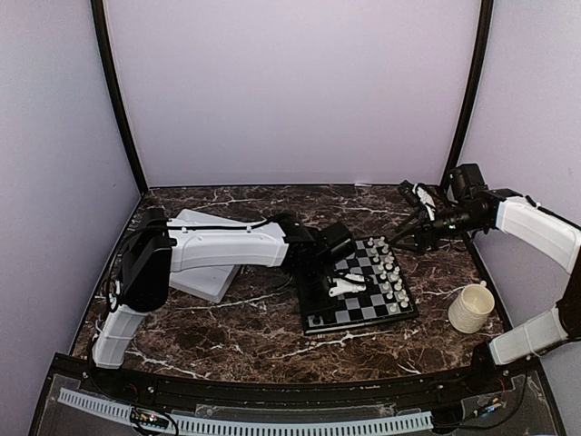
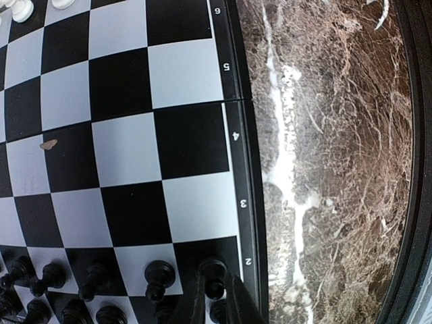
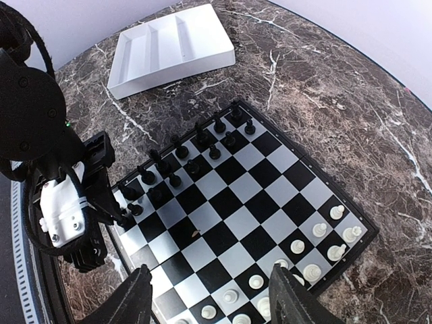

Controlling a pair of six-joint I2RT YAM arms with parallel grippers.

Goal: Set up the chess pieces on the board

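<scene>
Sitting near-shut at edge black pawn (image 2: 213,271), L jaws' grip was unclear; snagging could've toppled neighbour pawn (image 2: 159,275). R jaws gaped, empty.

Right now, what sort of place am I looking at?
Probably a robot test booth, not a home: plain lilac walls close in a marble-patterned table, a left arm and a right arm are mounted at its near edge, and a small chessboard sits between them.

glossy plastic chess pieces (image 2: 159,273), smooth matt board (image 2: 128,148), polished marble-look table (image 2: 324,169).
</scene>
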